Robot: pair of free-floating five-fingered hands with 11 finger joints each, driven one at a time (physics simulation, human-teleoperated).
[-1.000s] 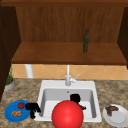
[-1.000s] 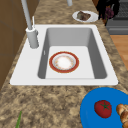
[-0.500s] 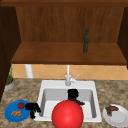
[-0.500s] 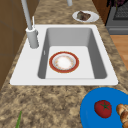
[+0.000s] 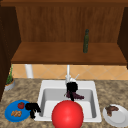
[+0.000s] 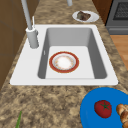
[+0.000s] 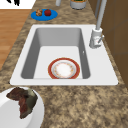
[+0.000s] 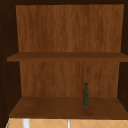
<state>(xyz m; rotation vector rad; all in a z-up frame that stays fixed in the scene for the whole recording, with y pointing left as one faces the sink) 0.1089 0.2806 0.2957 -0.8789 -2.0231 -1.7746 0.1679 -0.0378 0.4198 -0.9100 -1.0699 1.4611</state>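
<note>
Right hand closer to the tap than a half-second ago; near to far: left hand (image 5: 32, 108) seen by the blue plate (image 5: 9, 117) holding a tomato (image 5: 21, 105), red-rimmed bowl (image 6: 64, 62) in the sink (image 5: 52, 84), right hand (image 5: 72, 88) before the tap (image 5: 68, 74), either grip indiscernible.

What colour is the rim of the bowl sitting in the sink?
The bowl has a red rim around a whitish centre, clearest in the left side view.

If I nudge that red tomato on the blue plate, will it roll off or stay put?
The small round red tomato would probably roll when pushed: it looks nearly spherical, and the flat blue plate shows no raised rim. Its smooth skin may slip, so a curled grasp seems safer.
</note>
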